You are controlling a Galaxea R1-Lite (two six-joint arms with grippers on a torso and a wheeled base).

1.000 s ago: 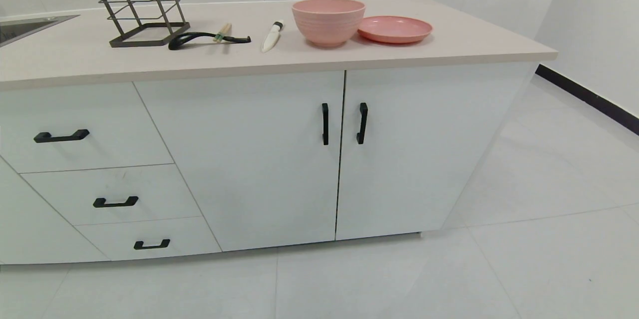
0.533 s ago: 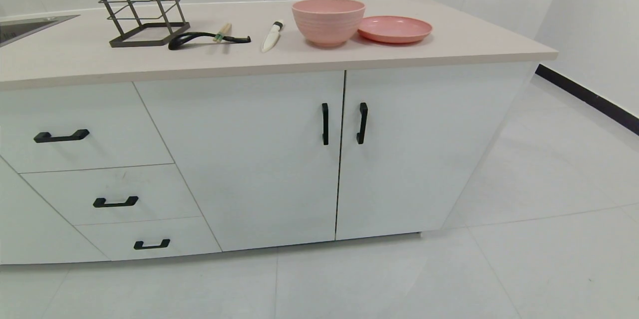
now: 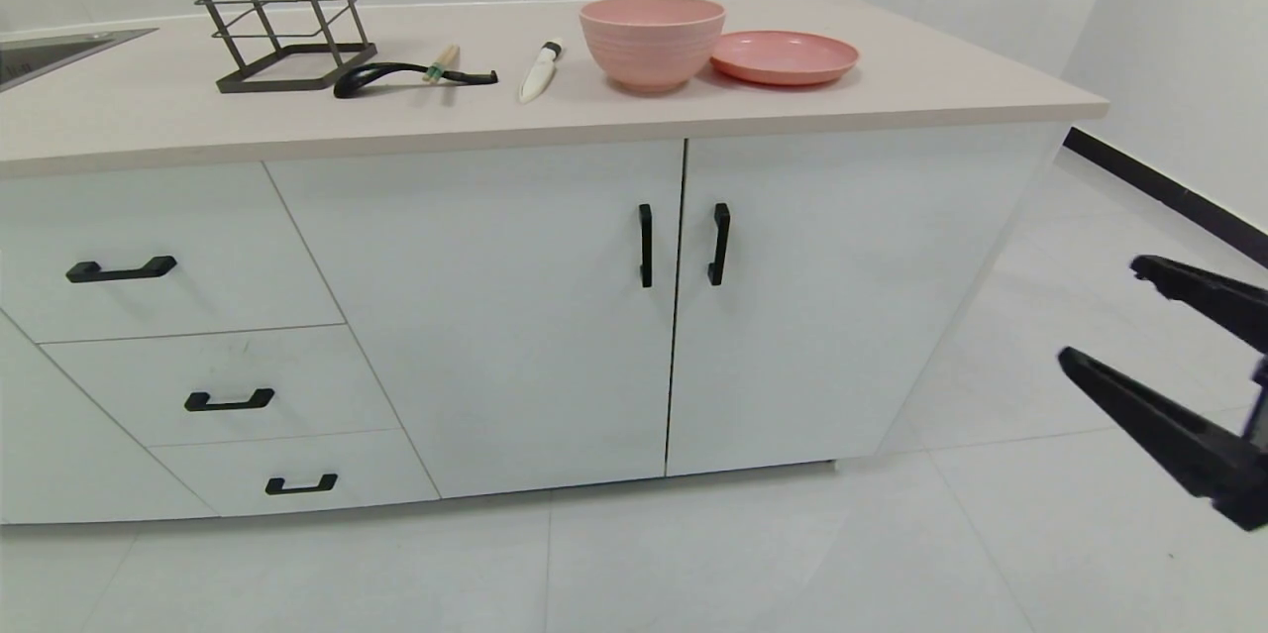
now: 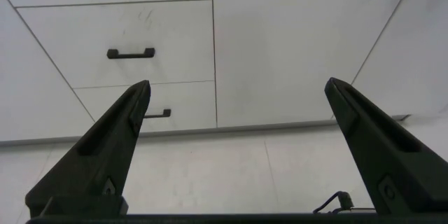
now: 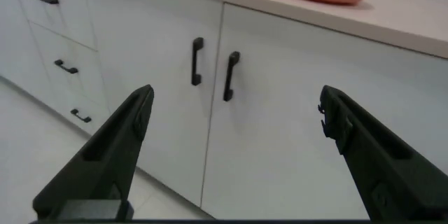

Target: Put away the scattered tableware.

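Right gripper [image 3: 1100, 311]: I see it at the lower right of the head frame, spread wide, holding nothing.
Left gripper [image 4: 238, 84]: also spread wide and empty, in front of the drawers [image 4: 126, 31].
Bowl [image 3: 651, 39]: upper middle, on the counter [image 3: 149, 128], just beside the plate [image 3: 783, 56].
Knife [image 3: 541, 71], chopsticks [image 3: 442, 64], ladle [image 3: 396, 75]: left of the bowl.
Rack [image 3: 277, 9]: upper left.

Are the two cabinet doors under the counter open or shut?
Shut. Both cabinet doors sit flush, with only a thin seam between their handles.
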